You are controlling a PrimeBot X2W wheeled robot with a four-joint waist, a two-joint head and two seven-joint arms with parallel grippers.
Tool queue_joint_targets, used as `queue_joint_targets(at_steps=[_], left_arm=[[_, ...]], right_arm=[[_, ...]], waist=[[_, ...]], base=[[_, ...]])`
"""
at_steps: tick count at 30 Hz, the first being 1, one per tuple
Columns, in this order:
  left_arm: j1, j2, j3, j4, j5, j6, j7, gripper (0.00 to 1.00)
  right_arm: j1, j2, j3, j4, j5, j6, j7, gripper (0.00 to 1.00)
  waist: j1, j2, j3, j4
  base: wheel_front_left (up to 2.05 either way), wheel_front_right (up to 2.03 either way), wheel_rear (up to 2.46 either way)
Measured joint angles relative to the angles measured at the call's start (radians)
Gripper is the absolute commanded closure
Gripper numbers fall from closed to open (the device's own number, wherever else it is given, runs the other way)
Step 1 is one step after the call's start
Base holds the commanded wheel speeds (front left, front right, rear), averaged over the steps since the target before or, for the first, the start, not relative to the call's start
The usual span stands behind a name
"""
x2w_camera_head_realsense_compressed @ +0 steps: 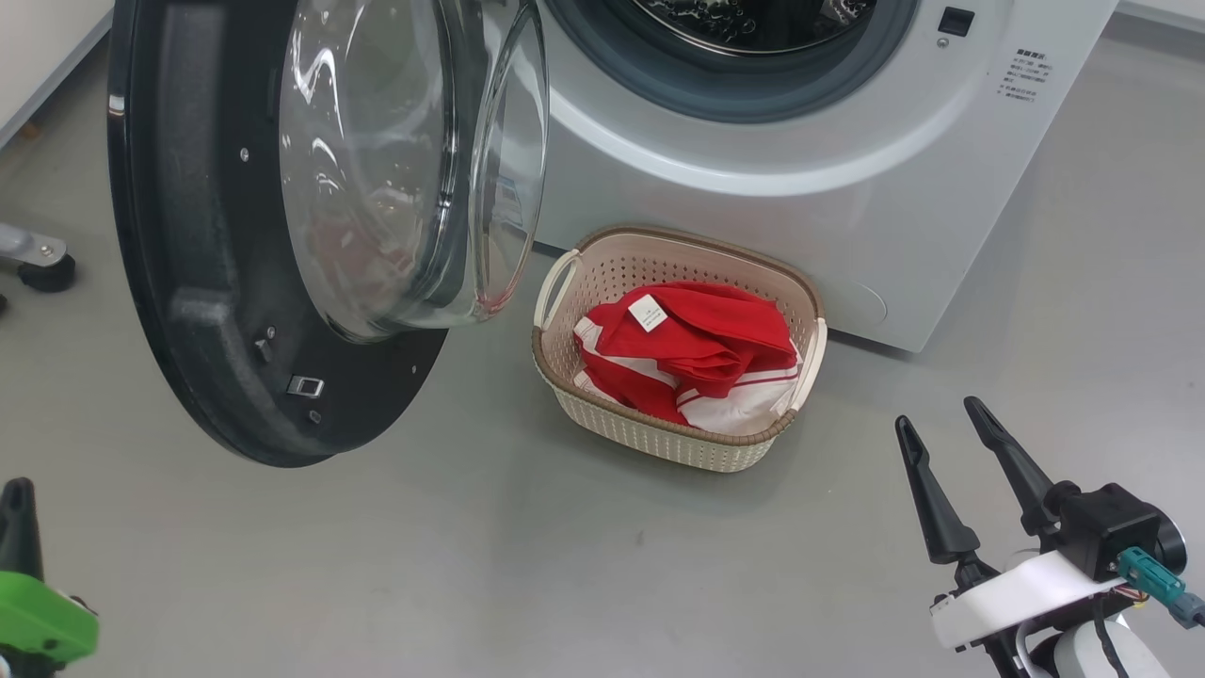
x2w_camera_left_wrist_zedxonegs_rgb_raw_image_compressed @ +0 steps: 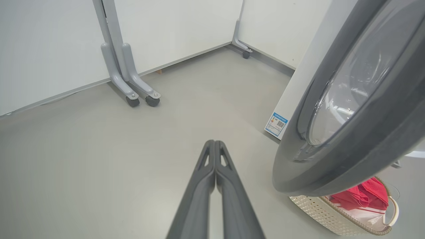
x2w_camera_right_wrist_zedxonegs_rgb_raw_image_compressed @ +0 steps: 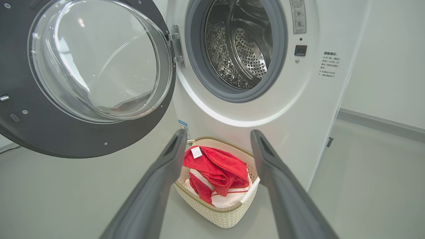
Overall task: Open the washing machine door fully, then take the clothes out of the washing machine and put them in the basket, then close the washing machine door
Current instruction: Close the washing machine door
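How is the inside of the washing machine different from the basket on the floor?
The drum is shiny metal; the basket is cream plastic with a brown rim. The drum looks empty, as far as it shows; the basket holds the red clothes. The drum opens sideways; the basket opens upward. Both are full of little holes.

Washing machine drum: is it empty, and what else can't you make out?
- Near floor of the drum: right wrist view, hidden behind the grey seal; head view, cut off by the top edge.
- How many clothes: head view, folds overlap.
- The label's print: head view, too small.
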Motion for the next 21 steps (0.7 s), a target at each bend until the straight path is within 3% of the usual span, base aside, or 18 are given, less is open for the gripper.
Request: queue_joint_targets(at_steps=[8,10,11,12,13,21], left_arm=[[0.061,-0.035,-0.046,-0.005,0.074,0.000,-0.148,1.00],[0.069,-0.041,-0.055,-0.005,0.089,0.000,-0.185,0.58],[0.074,-0.041,-0.063,-0.006,0.104,0.000,-0.205,0.23],[0.077,-0.040,-0.077,-0.007,0.119,0.000,-0.222,0.23],[0.082,-0.033,-0.100,-0.012,0.142,0.000,-0.240,0.00],[0.101,-0.048,-0.138,0.010,0.168,-0.005,-0.333,0.00]], right_arm=[[0.001,0.005,0.000,0.003,-0.001,0.000,0.000,0.00],[0.001,0.005,0.000,0.003,-0.001,0.000,0.000,0.00],[0.002,0.005,0.000,0.003,-0.001,0.000,0.000,0.00],[0.002,0.006,0.000,0.003,-0.001,0.000,0.000,0.00],[0.002,0.008,0.000,0.003,-0.001,0.000,0.000,0.00],[0.003,0.013,0.001,0.009,-0.001,0.000,0.000,0.00]], waist=[[0.0000,0.0000,-0.007,-0.002],[0.0000,0.0000,-0.009,-0.004],[0.0000,0.0000,-0.009,-0.004],[0.0000,0.0000,-0.009,-0.004],[0.0000,0.0000,-0.010,-0.004],[0.0000,0.0000,-0.014,-0.007]], base=[[0.00,0.00,0.00],[0.00,0.00,0.00],[0.00,0.00,0.00],[0.00,0.00,0.00],[0.00,0.00,0.00],[0.00,0.00,0.00]])
